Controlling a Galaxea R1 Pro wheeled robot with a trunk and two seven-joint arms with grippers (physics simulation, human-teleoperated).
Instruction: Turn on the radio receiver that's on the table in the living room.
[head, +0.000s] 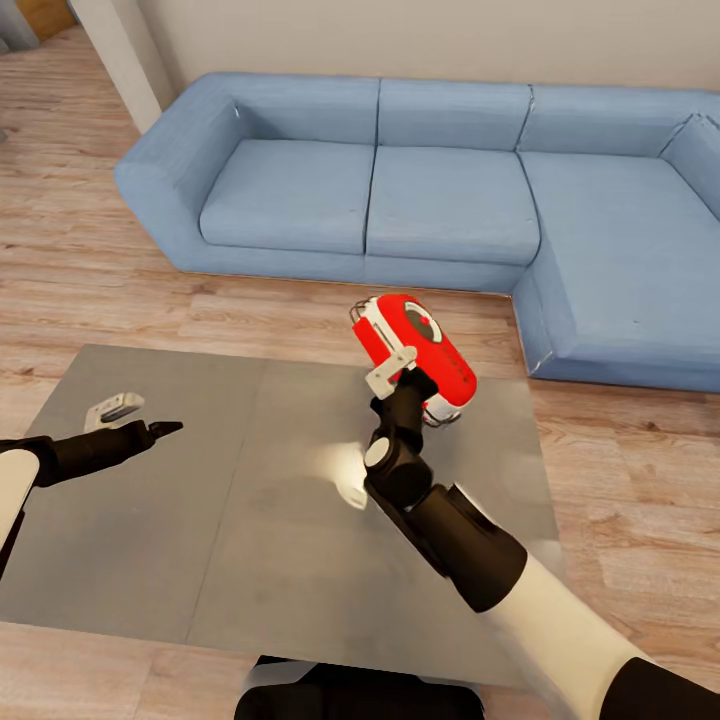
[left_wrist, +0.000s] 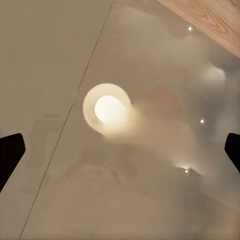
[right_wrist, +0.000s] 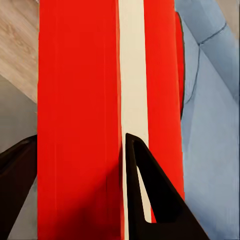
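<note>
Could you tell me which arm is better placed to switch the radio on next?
Probably the left: the right gripper is shut on the radio receiver, held above the table, while the left gripper is open and free.

The surface (head: 200, 520) is a big, low, flat one with a shiny grey top. A thin line runs across it and splits it into two parts. A round, bright spot of light shines back from the top near the middle. It stands on a wood plank floor (head: 90, 280), near a blue sofa (head: 440, 190).
</note>
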